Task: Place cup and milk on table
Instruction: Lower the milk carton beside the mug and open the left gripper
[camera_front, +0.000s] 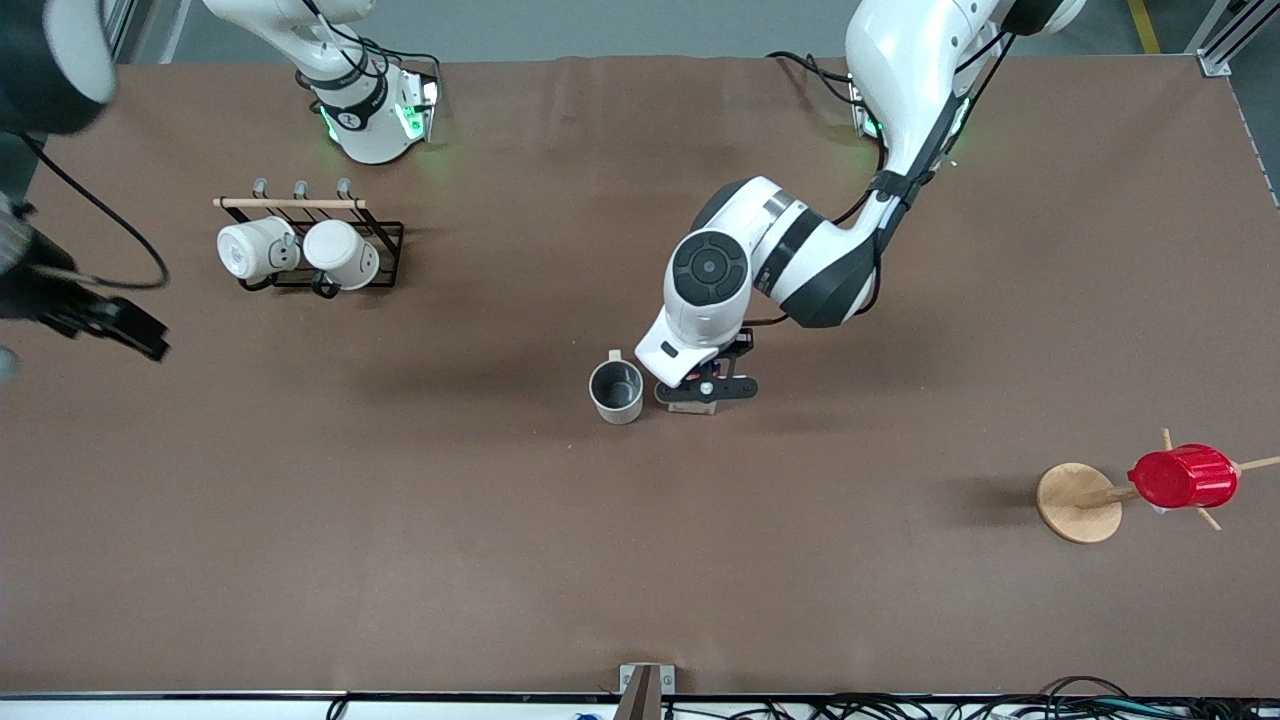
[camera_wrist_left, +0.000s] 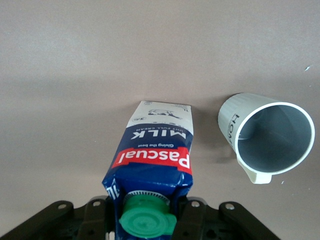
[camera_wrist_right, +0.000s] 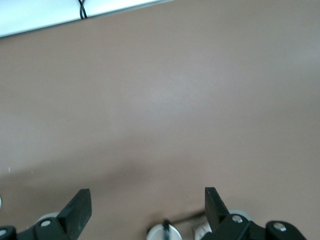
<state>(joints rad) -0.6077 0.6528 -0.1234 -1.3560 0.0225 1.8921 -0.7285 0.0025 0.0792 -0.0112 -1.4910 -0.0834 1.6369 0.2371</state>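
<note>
Milk (camera_wrist_left: 152, 150) stands on the table (camera_front: 400, 520) just beside the cup (camera_front: 616, 390), which is already down. The left gripper (camera_wrist_left: 145, 220) holds the milk tight near its green cap (camera_wrist_left: 146, 220). Next it should let go and lift. The right gripper (camera_wrist_right: 147, 207) moves wide open high above the table.

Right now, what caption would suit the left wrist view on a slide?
Left claw grips the milk upright on the table, beside the cup.
</note>
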